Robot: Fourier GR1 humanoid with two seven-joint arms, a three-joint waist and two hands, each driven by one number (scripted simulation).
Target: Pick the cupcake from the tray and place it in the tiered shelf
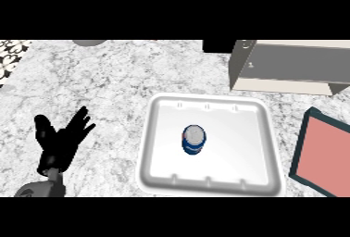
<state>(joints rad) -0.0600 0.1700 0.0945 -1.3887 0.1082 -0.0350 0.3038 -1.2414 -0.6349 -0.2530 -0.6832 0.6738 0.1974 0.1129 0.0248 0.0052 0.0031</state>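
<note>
Light falls bright and even across the pale marble counter (pixel 109 78), apparently from above, since shadows stay short and soft. The left hand (pixel 61 141), open at the view's lower left, is so black that it reads as a flat silhouette with little shading. Just right of the hand, the white tray (pixel 156 139) shows soft grey along its inner walls and a brighter floor. The cupcake (pixel 194 140) in its middle has a pale top and a darker side. Far up and right of the hand, the tiered shelf (pixel 294 69) is dimmer grey inside, with a lighter front lip.
</note>
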